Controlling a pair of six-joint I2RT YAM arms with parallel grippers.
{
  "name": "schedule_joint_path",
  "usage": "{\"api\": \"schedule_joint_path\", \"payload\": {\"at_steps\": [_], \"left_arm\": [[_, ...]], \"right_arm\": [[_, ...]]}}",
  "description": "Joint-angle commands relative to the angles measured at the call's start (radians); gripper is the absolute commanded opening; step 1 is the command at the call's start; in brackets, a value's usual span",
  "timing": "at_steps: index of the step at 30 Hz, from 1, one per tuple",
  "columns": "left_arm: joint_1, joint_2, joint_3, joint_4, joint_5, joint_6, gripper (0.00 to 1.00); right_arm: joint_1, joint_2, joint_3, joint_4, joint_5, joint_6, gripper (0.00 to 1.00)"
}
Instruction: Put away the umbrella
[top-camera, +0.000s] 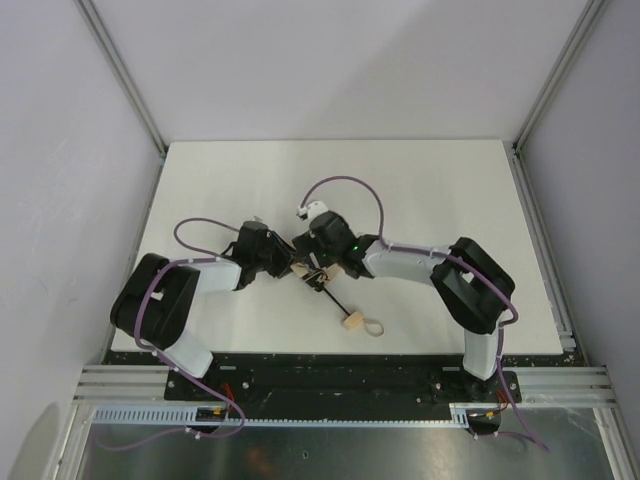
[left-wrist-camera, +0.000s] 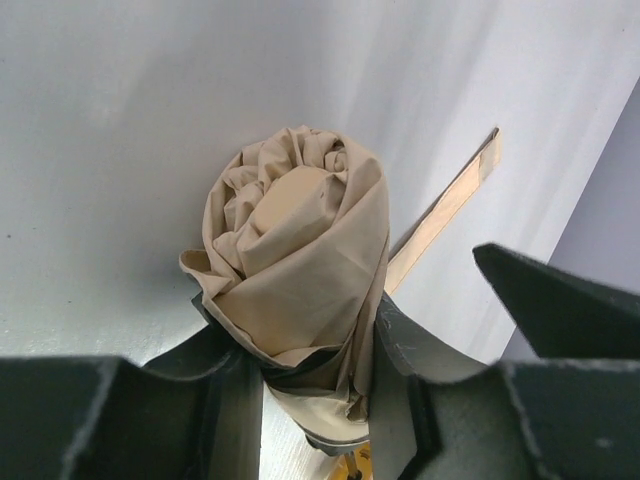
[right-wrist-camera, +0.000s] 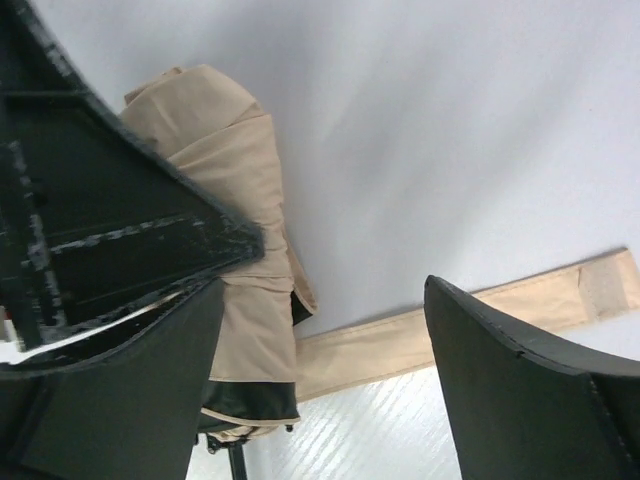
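Observation:
The umbrella lies mid-table between my two grippers, its tan canopy rolled into a tight bundle. A thin black shaft runs toward the near edge to the small wooden handle and its wrist loop. My left gripper is shut on the rolled canopy, one finger pressed against each side. The canopy's tan closing strap hangs loose and stretches across the table. My right gripper stands open over that strap, with the canopy beside its left finger and nothing pinched.
The white tabletop is bounded by grey walls with metal rails at the left and right edges. Both arm bases sit on the black bar at the near edge. The two wrists crowd close together over the umbrella.

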Motion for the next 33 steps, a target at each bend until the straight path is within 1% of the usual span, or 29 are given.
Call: {"api": "schedule_joint_path", "payload": {"at_steps": [1, 4, 7, 11, 15, 19, 23, 26, 29, 31, 33], "left_arm": [[-0.022, 0.067, -0.06, -0.266, -0.029, 0.071, 0.0], [-0.023, 0.073, -0.055, -0.273, -0.026, 0.067, 0.0], [-0.023, 0.073, -0.05, -0.277, -0.025, 0.068, 0.0], [-0.023, 0.07, -0.046, -0.281, -0.025, 0.067, 0.0], [-0.022, 0.069, -0.045, -0.285, -0.019, 0.067, 0.0], [-0.023, 0.069, -0.042, -0.285, -0.015, 0.064, 0.0], [-0.023, 0.069, -0.042, -0.285, -0.011, 0.066, 0.0], [-0.022, 0.068, -0.041, -0.284, -0.008, 0.062, 0.0], [-0.022, 0.07, -0.039, -0.284, 0.001, 0.055, 0.0], [-0.023, 0.068, -0.039, -0.285, 0.006, 0.052, 0.0], [-0.023, 0.067, -0.039, -0.286, 0.006, 0.047, 0.0]], "right_arm": [[0.137, 0.045, 0.009, 0.026, 0.282, -0.11, 0.83], [0.166, 0.058, 0.015, 0.048, 0.268, -0.113, 0.78], [0.181, 0.051, 0.013, 0.058, 0.24, -0.101, 0.77], [0.186, 0.019, 0.003, 0.062, 0.175, -0.088, 0.79], [0.176, -0.044, -0.046, 0.107, 0.064, -0.055, 0.82], [0.168, -0.08, -0.091, 0.146, 0.015, -0.05, 0.83], [0.135, -0.115, -0.154, 0.202, -0.055, -0.011, 0.82], [0.133, -0.118, -0.181, 0.22, -0.048, -0.018, 0.82], [0.137, -0.073, -0.176, 0.232, 0.014, -0.041, 0.82], [0.148, -0.031, -0.154, 0.223, 0.085, -0.056, 0.79], [0.162, 0.003, -0.132, 0.214, 0.146, -0.075, 0.74]]}}
